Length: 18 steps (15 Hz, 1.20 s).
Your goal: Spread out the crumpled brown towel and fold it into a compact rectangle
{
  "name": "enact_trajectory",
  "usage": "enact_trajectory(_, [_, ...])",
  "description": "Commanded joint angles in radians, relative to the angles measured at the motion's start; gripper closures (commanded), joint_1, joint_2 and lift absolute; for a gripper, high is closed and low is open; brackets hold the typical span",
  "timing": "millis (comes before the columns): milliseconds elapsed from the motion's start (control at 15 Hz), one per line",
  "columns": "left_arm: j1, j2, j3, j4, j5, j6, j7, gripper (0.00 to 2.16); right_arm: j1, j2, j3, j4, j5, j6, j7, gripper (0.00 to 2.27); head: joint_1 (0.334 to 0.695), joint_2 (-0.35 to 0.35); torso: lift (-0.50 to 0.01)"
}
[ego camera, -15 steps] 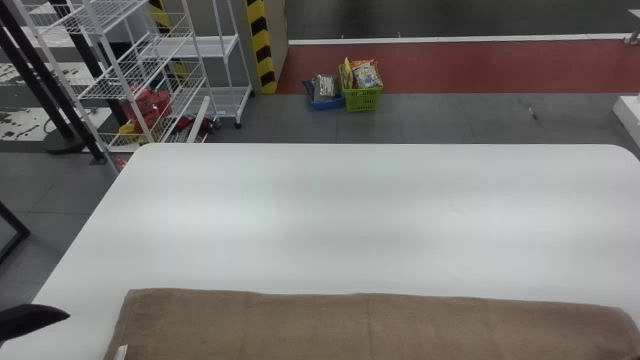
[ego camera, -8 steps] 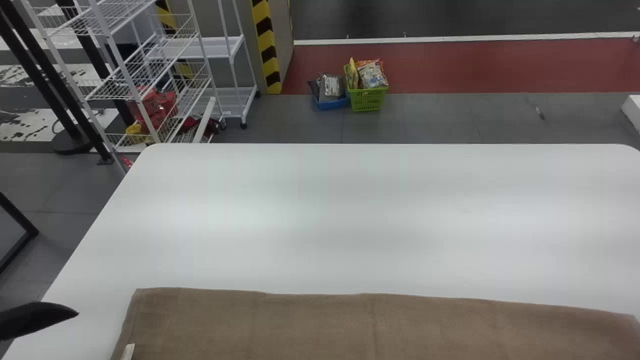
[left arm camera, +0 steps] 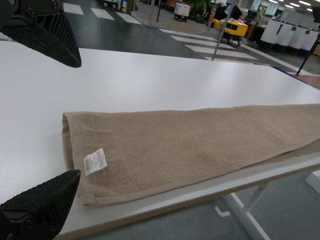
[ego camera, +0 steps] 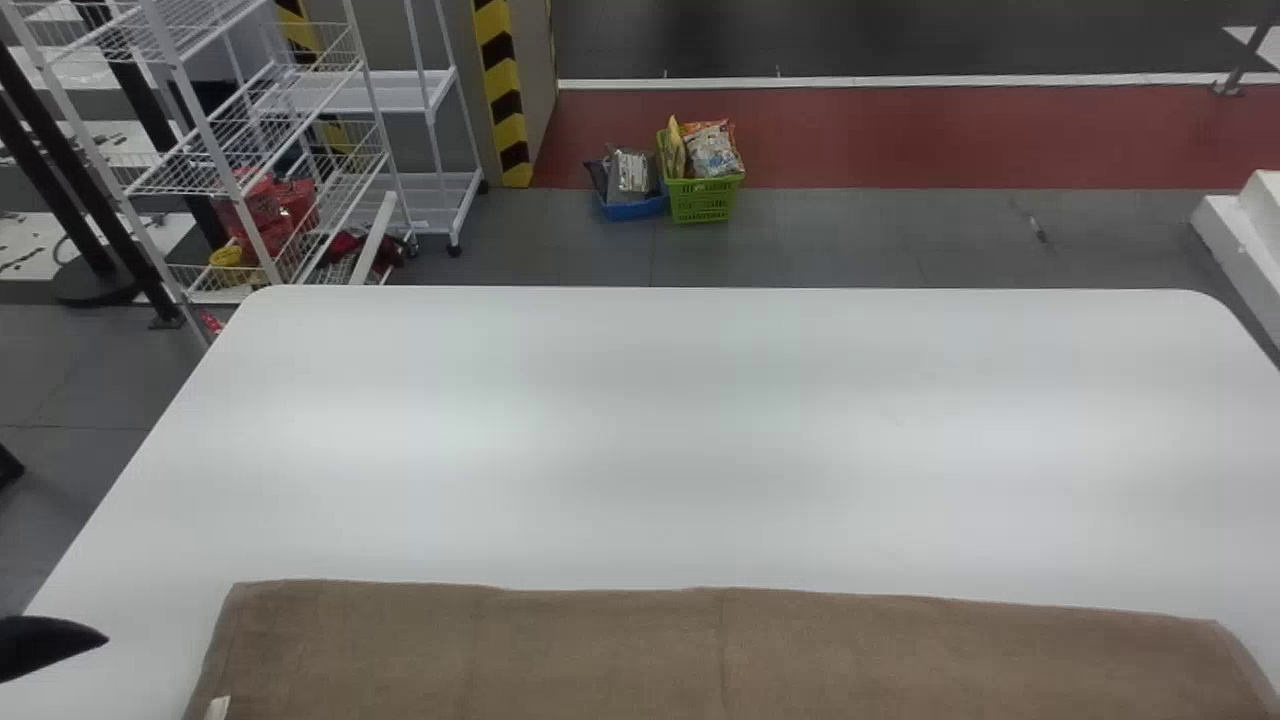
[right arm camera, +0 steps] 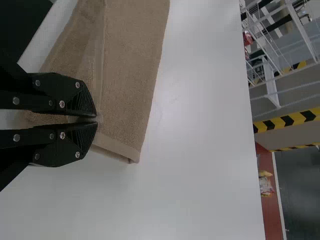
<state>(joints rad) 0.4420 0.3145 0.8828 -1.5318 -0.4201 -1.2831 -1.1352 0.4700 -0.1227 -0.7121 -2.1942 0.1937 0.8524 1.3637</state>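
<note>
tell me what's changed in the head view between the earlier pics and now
The whole scene sits further left in that view, after a small shift right in between, so the camera itself seems to have swung. The left claw appears further left with it. The brown towel keeps its shape and its place on the white table.
</note>
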Motion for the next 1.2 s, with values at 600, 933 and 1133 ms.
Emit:
enact_trajectory(600, [-0.002,0.002,-0.013,0.007,0.015,0.000,-0.002,0.06,0.052,-0.006,0.062,0.064,0.049,-0.154,0.003,0.02,0.695,0.097,-0.127])
enact_trajectory(933, [-0.022,0.002,-0.021,0.015,0.149,0.135,-0.002,0.06,0.006,0.014,-0.043,0.041,-0.134,0.012,0.003,0.05,0.695,0.077,-0.127])
enact_trajectory(1133, [-0.060,0.000,-0.067,0.013,0.224,0.399,0.015,0.08,-0.082,0.038,-0.090,0.033,-0.171,0.098,0.003,0.05,0.695,0.094,-0.127])
